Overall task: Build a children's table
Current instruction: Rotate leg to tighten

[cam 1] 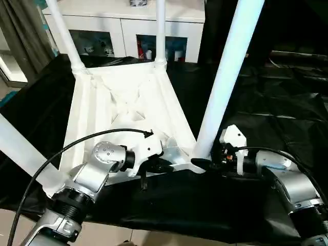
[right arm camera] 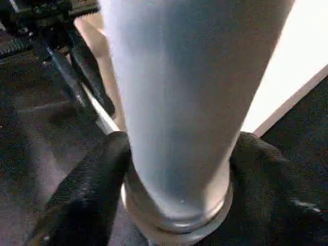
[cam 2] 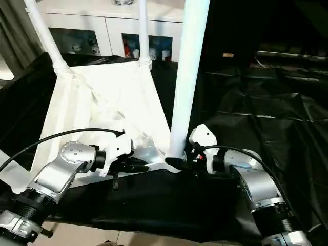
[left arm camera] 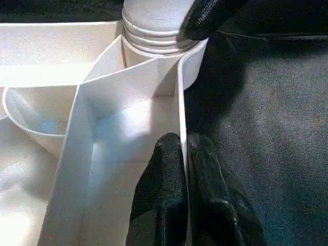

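Left eye view: white plastic rectangular tabletop (cam 1: 128, 107) lies upside down, ribbed underside up, on black cloth (cam 1: 266, 107) over the counter. Four long white tubular legs stand in its round corner sockets: two at the far corners (cam 1: 160, 31), one at the near-right corner (cam 1: 225, 77), one at the near-left (cam 1: 23, 154) crossing behind my left forearm. White glass-door cabinet (cam 1: 123, 31) sits behind.

Left gripper (left arm camera: 185, 154) is on the tabletop's near rim; in left wrist view both fingers (left arm camera: 164, 174) are pinched on the thin rim wall, one per side, just beside the near-right socket.

Right gripper (right arm camera: 179, 169) sits at the base of the near-right leg; right wrist view has a black finger (right arm camera: 87, 179) on each side of the tube, right against it, jaws apart by the tube's width. Can't tell how firm the grip is.
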{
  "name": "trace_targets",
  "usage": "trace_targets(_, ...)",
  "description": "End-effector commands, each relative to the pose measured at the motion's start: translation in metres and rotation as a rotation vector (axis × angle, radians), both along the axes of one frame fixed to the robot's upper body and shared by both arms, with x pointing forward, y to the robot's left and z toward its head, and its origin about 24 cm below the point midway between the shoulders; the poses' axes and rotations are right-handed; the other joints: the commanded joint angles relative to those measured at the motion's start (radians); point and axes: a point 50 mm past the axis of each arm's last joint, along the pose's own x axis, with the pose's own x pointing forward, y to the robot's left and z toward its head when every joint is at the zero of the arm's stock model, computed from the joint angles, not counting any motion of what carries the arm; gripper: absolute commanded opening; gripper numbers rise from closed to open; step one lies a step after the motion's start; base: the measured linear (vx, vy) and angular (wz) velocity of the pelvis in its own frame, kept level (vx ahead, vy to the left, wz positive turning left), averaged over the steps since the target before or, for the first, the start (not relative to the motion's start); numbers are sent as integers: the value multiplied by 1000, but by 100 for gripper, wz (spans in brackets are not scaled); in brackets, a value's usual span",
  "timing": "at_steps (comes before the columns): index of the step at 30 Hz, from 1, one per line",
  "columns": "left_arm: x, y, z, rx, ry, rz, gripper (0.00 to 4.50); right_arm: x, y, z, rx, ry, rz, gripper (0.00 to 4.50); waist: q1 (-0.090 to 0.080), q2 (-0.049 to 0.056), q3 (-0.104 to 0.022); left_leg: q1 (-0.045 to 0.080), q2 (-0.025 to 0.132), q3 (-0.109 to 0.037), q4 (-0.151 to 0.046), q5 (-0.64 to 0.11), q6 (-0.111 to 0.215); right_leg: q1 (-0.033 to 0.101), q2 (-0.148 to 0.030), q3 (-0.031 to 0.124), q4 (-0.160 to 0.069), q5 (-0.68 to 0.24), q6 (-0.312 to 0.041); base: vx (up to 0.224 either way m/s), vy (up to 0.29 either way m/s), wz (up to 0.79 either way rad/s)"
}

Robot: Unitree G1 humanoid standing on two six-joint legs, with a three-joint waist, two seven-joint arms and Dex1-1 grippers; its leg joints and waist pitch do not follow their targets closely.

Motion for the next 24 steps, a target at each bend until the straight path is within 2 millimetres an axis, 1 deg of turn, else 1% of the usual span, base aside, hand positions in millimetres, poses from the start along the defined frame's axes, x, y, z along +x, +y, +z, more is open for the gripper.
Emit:
trace_targets(1,-4,-3,-1,-51,24,-16,0,-1,2,-1,-12,-4,27,283,2,-28,-52,8,48,-13,-58,-155,86,44,-57,27,-71,-140,-224,0,0,0)
trace_targets(2,-5,-3,-1,-51,27,-16,0,-2,2,-1,-12,1,32,283,2,-28,-52,8,47,-13,-58,-157,86,44,-57,27,-71,-142,-223,0,0,0)
trace_targets(5,-5,-3,-1,-48,33,-19,0,-2,1,-2,-20,4,36,262,2,-28,-53,8,47,-13,-57,-149,87,45,-57,27,-69,-132,-225,0,0,0)
trace_targets(9,-5,-3,-1,-48,31,-17,0,-2,0,-3,-25,6,35,256,3,-30,-53,7,46,-12,-55,-139,94,47,-56,26,-67,-113,-229,0,0,0)
trace_targets(15,-2,-1,-2,-34,16,14,0,-2,1,-9,-31,19,7,256,2,-30,-53,8,47,-13,-55,-148,90,45,-56,26,-68,-132,-228,0,0,0)
trace_targets(16,0,0,-4,-20,7,41,0,1,0,-12,-40,19,-44,256,2,-29,-52,8,47,-13,-56,-150,89,45,-56,26,-69,-135,-228,0,0,0)
trace_targets(18,8,2,-7,13,-15,118,0,12,-3,-22,-57,7,-226,255,-3,-28,-46,8,45,-12,-60,-180,74,39,-56,26,-76,-192,-222,0,0,0)
trace_targets(19,13,0,-8,15,-19,171,0,18,-4,-30,-54,11,-373,254,-12,-28,-44,11,42,-16,-67,-235,29,39,-57,25,-85,-306,-195,0,0,0)
trace_targets(21,16,-3,-9,15,-9,215,0,21,-4,-36,-42,29,-477,254,-20,-28,-43,9,43,-20,-71,-255,5,40,-58,24,-85,-344,-179,0,0,0)
trace_targets(22,19,-9,-9,14,-17,253,0,25,0,-41,-27,40,-574,254,-25,-26,-43,15,43,-21,-72,-284,-8,34,-57,26,-90,-367,-169,0,0,0)
trace_targets(23,23,-16,-10,16,-27,308,0,29,5,-46,-27,47,-702,254,-31,-26,-42,18,44,-21,-73,-304,-14,30,-56,28,-92,-371,-167,0,0,0)
trace_targets(24,23,-16,-10,16,-27,308,0,29,5,-46,-27,47,-702,254,-36,-23,-43,16,42,-23,-75,-313,-21,31,-56,27,-93,-374,-164,0,0,0)
